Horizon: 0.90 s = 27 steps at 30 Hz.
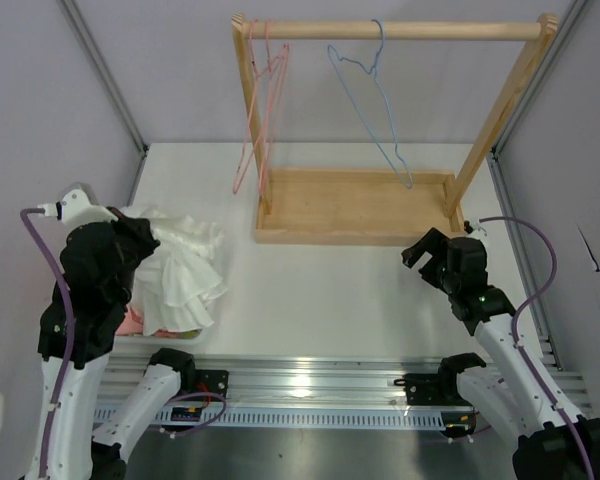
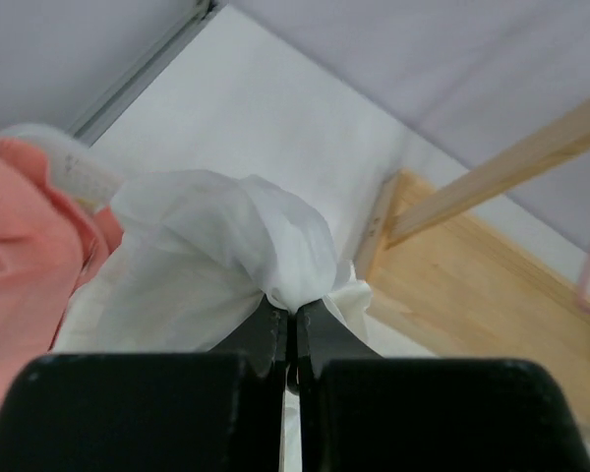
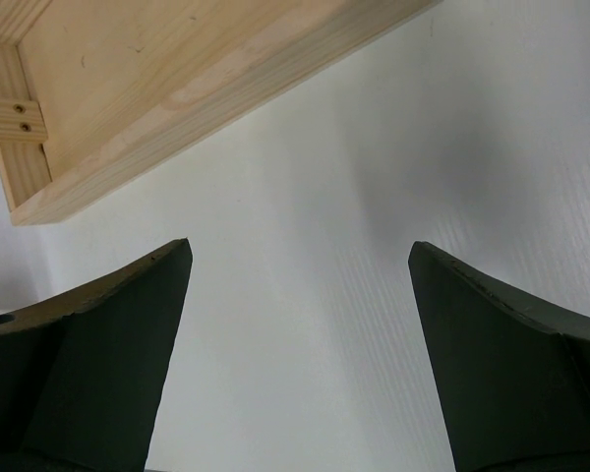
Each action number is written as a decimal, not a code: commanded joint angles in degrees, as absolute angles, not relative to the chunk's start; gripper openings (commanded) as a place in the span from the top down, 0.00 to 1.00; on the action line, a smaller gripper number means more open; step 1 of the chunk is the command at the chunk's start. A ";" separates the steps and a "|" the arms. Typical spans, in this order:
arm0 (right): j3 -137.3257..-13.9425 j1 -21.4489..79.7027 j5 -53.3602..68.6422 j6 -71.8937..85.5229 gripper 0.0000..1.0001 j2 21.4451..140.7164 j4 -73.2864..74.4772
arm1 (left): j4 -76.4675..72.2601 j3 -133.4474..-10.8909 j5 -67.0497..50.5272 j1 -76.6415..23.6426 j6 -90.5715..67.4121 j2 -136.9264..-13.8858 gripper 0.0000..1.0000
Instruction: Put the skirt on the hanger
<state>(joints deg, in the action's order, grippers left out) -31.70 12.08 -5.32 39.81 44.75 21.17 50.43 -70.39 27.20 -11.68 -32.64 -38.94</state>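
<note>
Grasp made: left end effector (image 2: 287, 320) clamps white crinkled skirt (image 2: 206, 246); right end effector (image 3: 300, 246) gapes empty; light-blue wire hanger (image 1: 388, 120) bare.

Thin crinkled cloth skirt (image 2: 216, 236); bare matt wood rack (image 1: 360, 210).

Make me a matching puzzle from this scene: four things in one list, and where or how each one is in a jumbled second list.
1 skirt
2 blue hanger
3 left claw
4 right claw

A wide open, empty
B hanging from the wooden rail
C crumpled in a heap on the left
D pinched shut on the skirt

Pairs: 1-C, 2-B, 3-D, 4-A
</note>
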 commanded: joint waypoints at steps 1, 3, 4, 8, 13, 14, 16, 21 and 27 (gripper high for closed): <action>-36.11 12.92 -6.59 38.15 0.01 45.09 20.21 | 43.34 -74.17 12.88 -11.25 -23.47 -40.08 1.00; -37.26 13.36 -6.94 37.79 0.01 45.00 20.56 | 39.92 -74.88 6.80 -11.25 -21.98 -39.73 1.00; -38.31 13.45 -7.12 37.71 0.01 45.00 21.00 | 38.95 -75.06 1.20 -11.25 -21.97 -39.81 1.00; -41.21 13.89 -6.59 36.83 0.02 44.91 21.45 | 32.62 -74.36 -13.05 -12.48 -21.10 -39.90 1.00; -45.43 15.38 -6.33 36.56 0.02 45.61 22.93 | 26.73 -73.04 -23.45 -15.46 -21.44 -40.43 1.00; -46.48 15.90 -6.68 36.56 0.02 45.62 23.03 | 24.80 -73.12 -26.25 -16.16 -21.53 -40.60 1.00; -47.37 16.26 -6.94 36.56 0.02 45.70 23.20 | 22.69 -73.30 -28.38 -18.89 -21.45 -41.13 1.00; -50.44 17.84 -5.80 36.56 0.04 46.41 23.55 | 18.81 -75.50 -29.45 -25.20 -21.01 -44.38 1.00; -53.17 20.73 -5.10 36.39 0.05 46.85 25.75 | 14.61 -73.58 -20.14 -34.27 -21.35 -49.48 1.00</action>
<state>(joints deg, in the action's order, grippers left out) -49.76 19.27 -5.41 37.41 46.85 24.56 21.89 -74.65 -24.32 -30.92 -21.82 -47.83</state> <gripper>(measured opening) 0.958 0.019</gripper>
